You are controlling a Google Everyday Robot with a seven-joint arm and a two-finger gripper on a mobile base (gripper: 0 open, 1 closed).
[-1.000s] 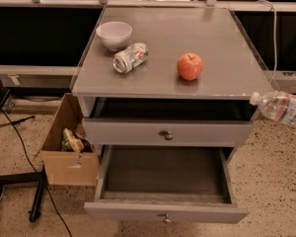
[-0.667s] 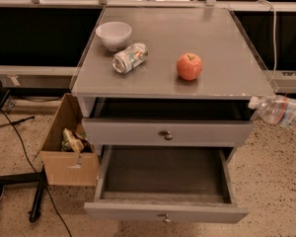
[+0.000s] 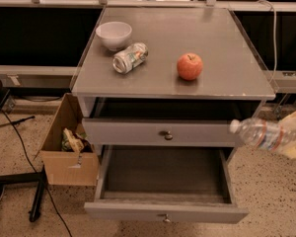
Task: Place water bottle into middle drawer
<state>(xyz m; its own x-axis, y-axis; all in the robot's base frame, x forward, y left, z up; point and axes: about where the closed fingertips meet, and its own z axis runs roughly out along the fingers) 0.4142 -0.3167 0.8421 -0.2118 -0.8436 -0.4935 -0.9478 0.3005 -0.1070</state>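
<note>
1. Table (image 3: 222, 78): grey, flat top. It carries three loose items and has two drawers below the top.

2. Middle drawer (image 3: 163, 212): wide and grey, pulled out toward the camera. The dark grey-brown floor is exposed, the walls are low, and the front strip is thin with a small round knob (image 3: 165, 218) at its centre.

3. Upper drawer (image 3: 133, 132): grey front, closed, directly above the open drawer. It has a round metal knob (image 3: 166, 135) at mid-width.

4. Cardboard box (image 3: 71, 168): brown, open-topped, on the speckled floor just beside the table's left side. The mixed contents cannot be identified.

5. Gripper (image 3: 290, 141): a pale shape at the right edge of the view, off the table's right side at upper-drawer height. It is pinching the base end of the water bottle.

6. Water bottle (image 3: 259, 134): clear plastic with a white cap and a reddish band. It is held in the air roughly horizontal, cap pointing left toward the table. It sits right of the upper drawer front, and above and to the right of the open middle drawer. It is not inside the drawer.

7. Bowl (image 3: 114, 34): white, upright, at the rear left of the table top.

8. Can (image 3: 130, 58): silver and green, lying on its side just in front of the bowl.

9. Apple (image 3: 190, 66): red, right of the can and apart from it.
</note>
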